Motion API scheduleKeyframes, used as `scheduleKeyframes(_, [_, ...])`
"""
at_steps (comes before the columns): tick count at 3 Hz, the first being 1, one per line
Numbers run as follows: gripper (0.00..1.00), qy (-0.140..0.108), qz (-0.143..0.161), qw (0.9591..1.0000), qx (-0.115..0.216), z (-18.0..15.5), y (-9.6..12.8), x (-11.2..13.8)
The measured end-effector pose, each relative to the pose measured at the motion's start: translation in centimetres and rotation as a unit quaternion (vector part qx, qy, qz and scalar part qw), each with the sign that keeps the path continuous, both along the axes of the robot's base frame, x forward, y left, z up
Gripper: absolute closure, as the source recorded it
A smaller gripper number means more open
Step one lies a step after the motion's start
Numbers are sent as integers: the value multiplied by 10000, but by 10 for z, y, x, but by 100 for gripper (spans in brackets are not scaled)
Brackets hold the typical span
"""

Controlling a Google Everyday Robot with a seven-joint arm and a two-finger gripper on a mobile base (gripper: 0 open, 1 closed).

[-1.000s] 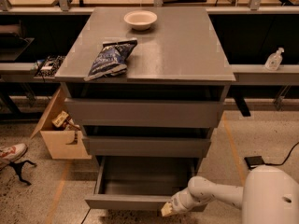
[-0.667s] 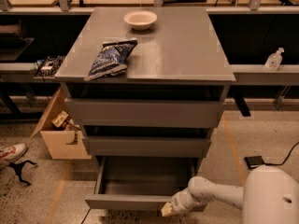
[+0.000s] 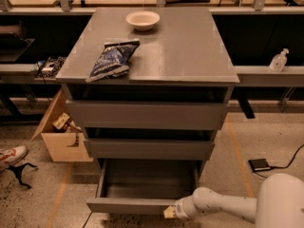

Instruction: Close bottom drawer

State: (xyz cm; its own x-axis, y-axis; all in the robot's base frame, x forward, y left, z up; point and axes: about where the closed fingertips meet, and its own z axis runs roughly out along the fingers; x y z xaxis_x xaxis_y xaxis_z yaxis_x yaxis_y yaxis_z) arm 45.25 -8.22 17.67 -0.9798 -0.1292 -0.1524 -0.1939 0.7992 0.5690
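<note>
At bottom drawer point(image 3: 142, 204) front, gripper point(image 3: 170, 213), chip bag point(image 3: 112, 60), bowl point(image 3: 142, 19) atop cabinet point(image 3: 190, 46)

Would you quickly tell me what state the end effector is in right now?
End effector: at the bottom drawer's front right corner; state cannot be told.

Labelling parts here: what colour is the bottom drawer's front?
The bottom drawer front is plain matte grey, camera view; the gripper is at its right end.
</note>
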Motion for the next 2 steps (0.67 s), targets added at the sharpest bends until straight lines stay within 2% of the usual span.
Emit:
scheduleKeyframes(1, [100,-753,-259,9968,41,5,5,20])
scheduleKeyframes(2, [100,-1700,-606,9833,242,12,14,69])
